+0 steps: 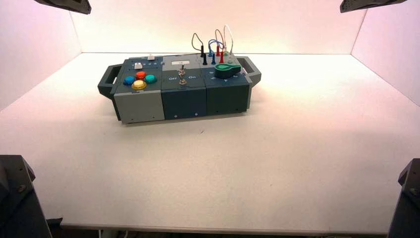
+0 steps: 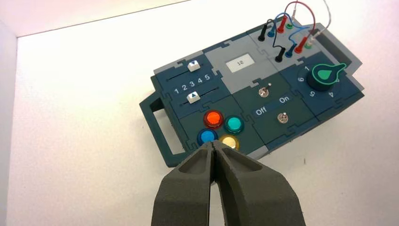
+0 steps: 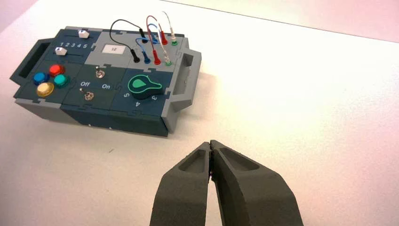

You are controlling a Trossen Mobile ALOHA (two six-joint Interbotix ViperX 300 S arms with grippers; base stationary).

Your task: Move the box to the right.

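– Where is the box [image 1: 181, 87] found in the high view?

– It is set on the table [image 1: 223, 173], left of the middle and towards the back wall [image 1: 218, 25]. It is turned slightly, with its right end placed a little farther back than its left. A dark handle [image 1: 106, 82] is fixed at the left end and a grey handle [image 1: 251, 71] at the right. On top, four round buttons, red [image 1: 141, 75], blue [image 1: 129, 80], green [image 1: 150, 78] and yellow [image 1: 139, 85], are grouped at the front left. The green knob [image 1: 227, 70] is mounted towards the right, with looped wires [image 1: 218, 42] plugged in behind it.

– And what is shown in the left wrist view?

– The left gripper [image 2: 212, 143] is held above the table by the dark-handled end, its tips seen in front of the yellow button. Its jaws are brought together, with nothing gripped between them. Two white sliders [image 2: 193, 97] are seen beside a row of numbers from 1 to 5, and "12" can be read in the small window [image 2: 240, 62]. "Off" and "On" are printed between two metal switches [image 2: 283, 117].

– What about the right wrist view?

– There the right gripper [image 3: 211, 142] is held over bare table, apart from the grey-handled end. Its jaws are closed too, and nothing is held. No contact with the box is seen.
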